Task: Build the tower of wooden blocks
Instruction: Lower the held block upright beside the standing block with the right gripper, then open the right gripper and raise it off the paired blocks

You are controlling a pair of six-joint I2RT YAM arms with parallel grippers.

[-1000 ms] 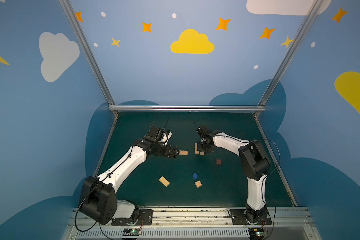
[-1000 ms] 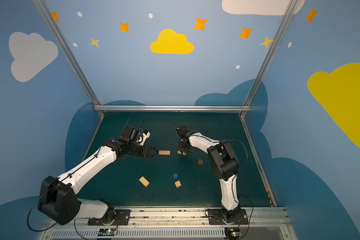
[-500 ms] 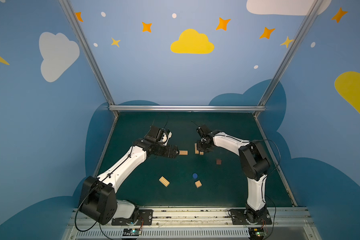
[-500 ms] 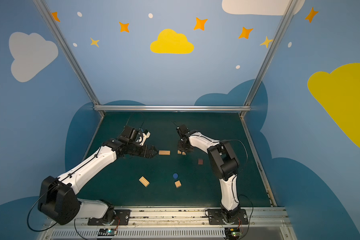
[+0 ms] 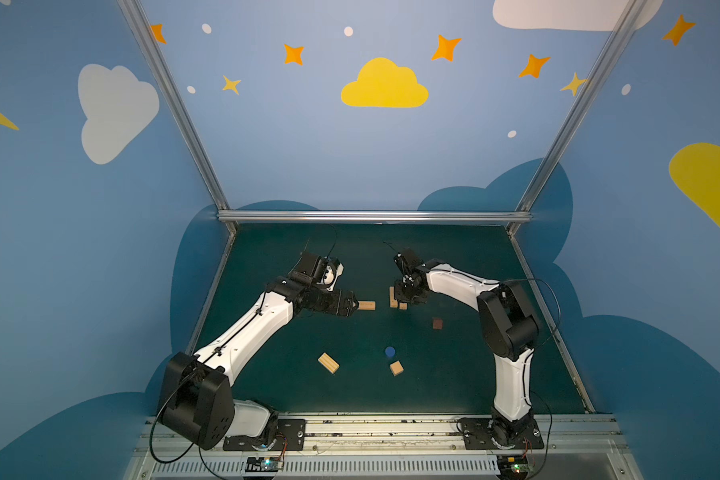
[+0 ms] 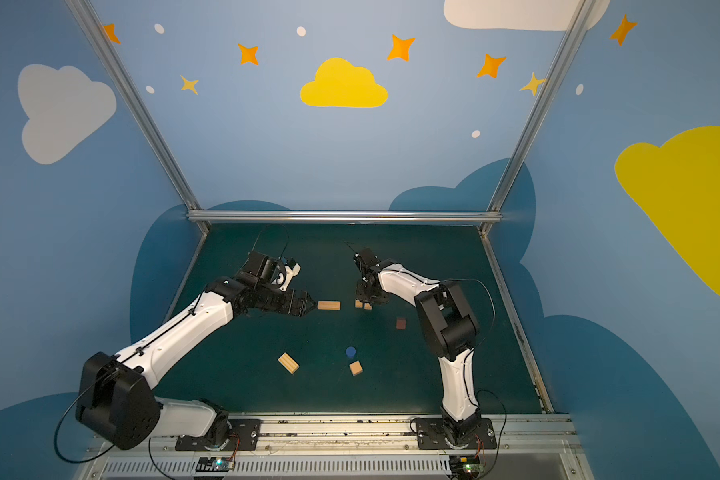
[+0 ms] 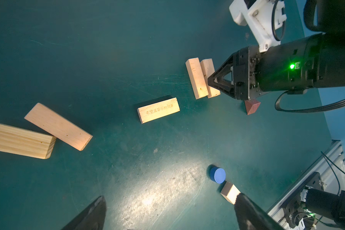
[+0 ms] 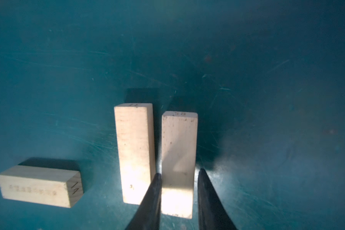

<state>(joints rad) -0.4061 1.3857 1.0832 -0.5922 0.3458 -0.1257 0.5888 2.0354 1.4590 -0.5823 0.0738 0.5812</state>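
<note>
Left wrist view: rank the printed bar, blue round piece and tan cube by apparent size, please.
1. printed bar, clearly largest.
2. tan cube and blue round piece: nearly alike, and the cube is partly hidden, so I won't rank them.

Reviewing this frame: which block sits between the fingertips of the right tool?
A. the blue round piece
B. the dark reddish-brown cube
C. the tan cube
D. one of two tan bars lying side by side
D: in the right wrist view the right tool has one fingertip on each side of a tan bar, which lies flat on the mat right beside a second bar.
</note>
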